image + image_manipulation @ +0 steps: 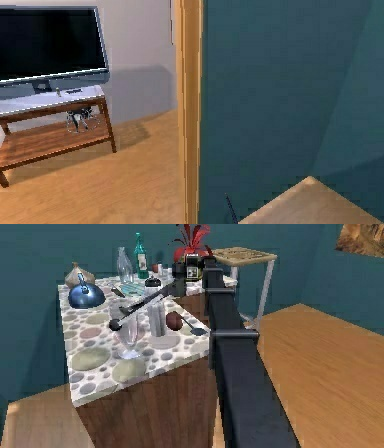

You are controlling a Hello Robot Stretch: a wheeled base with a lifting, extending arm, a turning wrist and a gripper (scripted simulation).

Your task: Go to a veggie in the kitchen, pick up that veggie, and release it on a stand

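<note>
A counter (100, 359) with a pebble-patterned top stands in the arm side view's left half. On it, near the arm, lies a dark reddish-brown oval lump (175, 321). My arm (232, 354) rises as a dark bar from the bottom edge to the counter's far end. The gripper (122, 320) reaches left and down from there, across the countertop, and its far end lies well left of the oval lump. Things stand on the counter behind it, so I cannot tell whether it holds anything. A wooden stand (55, 130) carries a television (50, 45) in the forward view's left.
On the counter stand a blue domed pot (86, 296), a green bottle (140, 254), a clear bottle (124, 269) and a stemmed glass (130, 336). A small wire-legged table (243, 257) and a red plant (190, 239) stand beyond. A wooden door frame (188, 110) and a teal wall (280, 90) are close ahead.
</note>
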